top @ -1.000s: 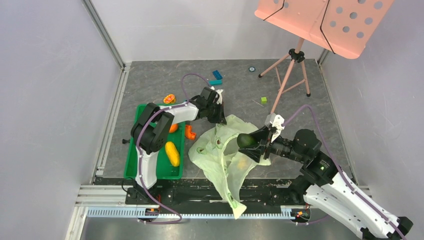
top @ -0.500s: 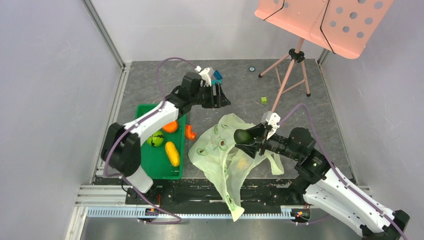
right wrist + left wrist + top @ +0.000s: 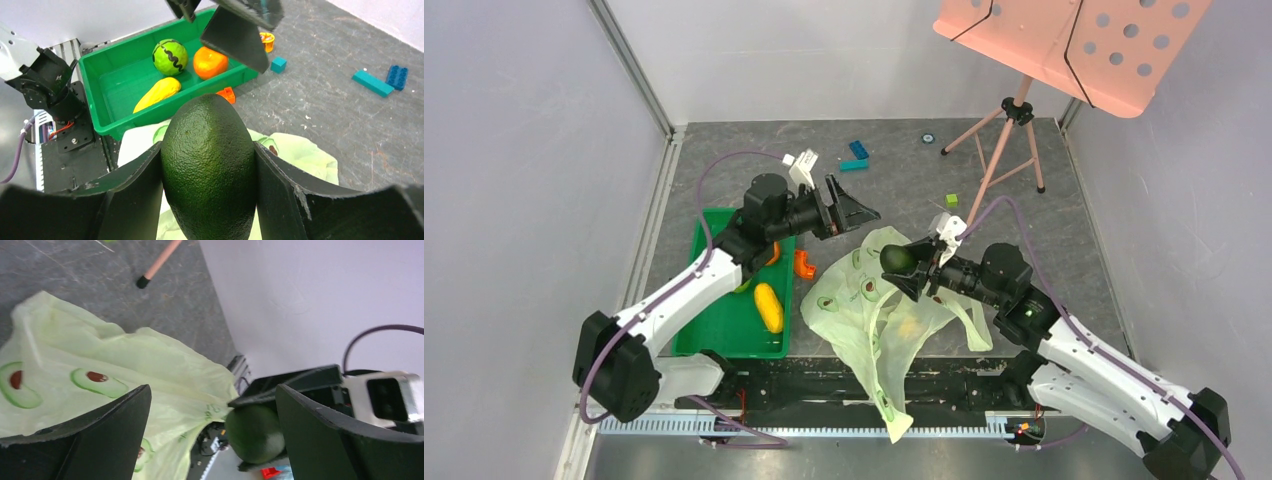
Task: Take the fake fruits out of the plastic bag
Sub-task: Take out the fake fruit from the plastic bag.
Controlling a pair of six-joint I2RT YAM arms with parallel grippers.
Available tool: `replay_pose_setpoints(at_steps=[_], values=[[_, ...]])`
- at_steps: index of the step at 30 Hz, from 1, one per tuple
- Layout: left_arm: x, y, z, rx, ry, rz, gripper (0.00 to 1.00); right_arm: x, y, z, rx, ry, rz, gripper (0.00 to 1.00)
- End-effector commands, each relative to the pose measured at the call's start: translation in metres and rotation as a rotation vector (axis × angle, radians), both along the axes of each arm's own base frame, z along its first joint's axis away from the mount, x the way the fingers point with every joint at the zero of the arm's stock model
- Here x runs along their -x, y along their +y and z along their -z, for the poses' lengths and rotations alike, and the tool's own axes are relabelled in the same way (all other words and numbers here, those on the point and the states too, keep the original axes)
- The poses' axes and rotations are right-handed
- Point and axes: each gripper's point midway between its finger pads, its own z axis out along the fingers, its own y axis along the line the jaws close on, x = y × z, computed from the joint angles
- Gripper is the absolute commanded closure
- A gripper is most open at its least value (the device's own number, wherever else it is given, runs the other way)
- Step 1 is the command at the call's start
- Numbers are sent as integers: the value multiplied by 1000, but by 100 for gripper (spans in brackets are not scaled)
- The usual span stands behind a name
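My right gripper [image 3: 902, 268] [image 3: 207, 145] is shut on a dark green avocado-like fake fruit [image 3: 896, 260] [image 3: 209, 165] and holds it above the plastic bag [image 3: 864, 300] [image 3: 300, 150]. The bag is pale green with avocado prints and lies crumpled on the floor. My left gripper [image 3: 864, 222] [image 3: 212, 390] is wide open and empty, pointing at the avocado [image 3: 255, 432] from a short way off. A yellowish shape [image 3: 907, 326] shows through the bag. In the green tray [image 3: 724, 335] [image 3: 115, 65] lie a yellow fruit [image 3: 768, 307] [image 3: 156, 93], an orange one [image 3: 210, 62] and a light green one [image 3: 170, 56].
An orange block [image 3: 804, 266] lies between tray and bag. Teal and blue blocks [image 3: 856, 157] and a small green block [image 3: 951, 200] lie further back. A pink music stand [image 3: 1064, 45] on a tripod [image 3: 999, 150] rises at the back right. Walls close in on both sides.
My left gripper has let go at the bag's edge, opened wide and lifted to face the avocado. The right gripper carried the avocado a little left and back.
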Motion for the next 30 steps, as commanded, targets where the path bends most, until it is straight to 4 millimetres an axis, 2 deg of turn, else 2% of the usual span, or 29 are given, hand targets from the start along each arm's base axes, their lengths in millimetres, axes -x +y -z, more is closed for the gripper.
replay_pose_setpoints(at_steps=[1,6,11,16,20,25,30], values=[[32,-7,-42,180,17,56,0,-9,8,-28,-81,-99,2,62],[54,-11,-42,215,38,65,0,-11,16,-33,-101,-92,-23,62],[61,-17,-34,206,59,70,0,-7,24,-37,-122,-91,-65,63],[69,-33,-32,189,73,105,1,-8,27,-34,-125,-90,-71,63],[69,-33,-29,183,77,96,13,-8,25,-35,-144,-102,-57,63],[69,-32,-23,173,86,82,15,-5,26,-37,-157,-112,-76,62],[71,-35,-23,173,86,93,23,-6,28,-35,-151,-110,-78,61]])
